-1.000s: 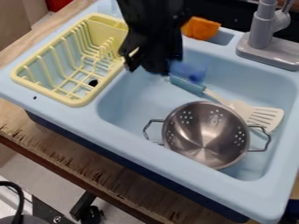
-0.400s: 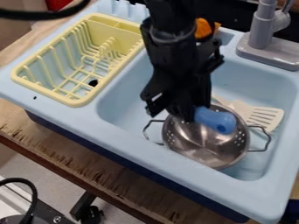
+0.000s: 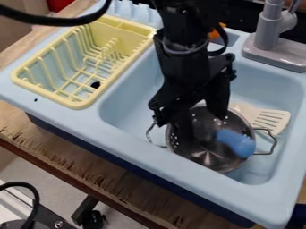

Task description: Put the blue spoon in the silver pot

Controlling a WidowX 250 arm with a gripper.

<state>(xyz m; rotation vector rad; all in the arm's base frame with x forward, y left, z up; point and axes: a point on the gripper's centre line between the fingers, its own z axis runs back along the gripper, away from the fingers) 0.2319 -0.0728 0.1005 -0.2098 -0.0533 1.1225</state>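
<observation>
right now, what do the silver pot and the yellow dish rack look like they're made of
The silver pot looks like polished metal, likely stainless steel, given its bright streaked reflections. The dish rack appears to be smooth moulded plastic: evenly yellow, with rounded edges.

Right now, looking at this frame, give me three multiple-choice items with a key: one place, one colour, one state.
1. Where is the blue spoon?
A) By the faucet
B) Over the bowl of the silver pot
C) On the wooden counter

2. What colour is the dish rack?
A) Yellow
B) Red
C) Green

3. How does the silver pot stand?
A) Upside down
B) On its side
C) Open side up

Key:
1 B: its blue part shows against the pot's inside.
2 A: its rim and prongs are pale yellow.
3 C: the camera looks down into its bowl.
</observation>
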